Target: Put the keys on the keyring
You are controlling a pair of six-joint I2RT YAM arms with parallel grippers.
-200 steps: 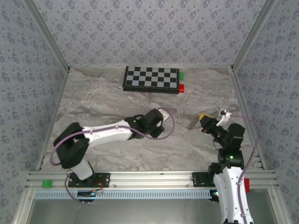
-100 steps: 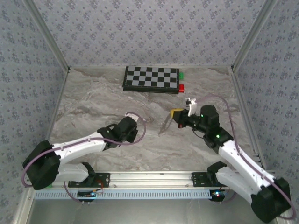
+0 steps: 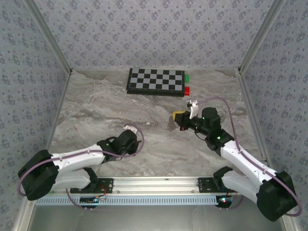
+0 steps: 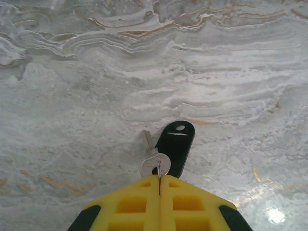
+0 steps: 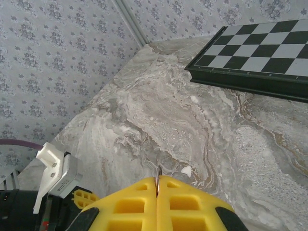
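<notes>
One key (image 4: 175,144), blade at eleven o'clock, is clamped by the left hand (image 4: 159,178); one keyring (image 5: 158,171), seemingly, by the right hand (image 5: 157,180).

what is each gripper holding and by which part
Left gripper pinches the key by the small ring through its head; right gripper pinches the keyring by its rim.

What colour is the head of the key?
Silvery. The key has a silvery head beside a black tag, clearest in the left wrist view.

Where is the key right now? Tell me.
In the left wrist view, the key sticks out of the left gripper's shut fingertips, pinched by the small ring through its head, above the marble table.
</notes>
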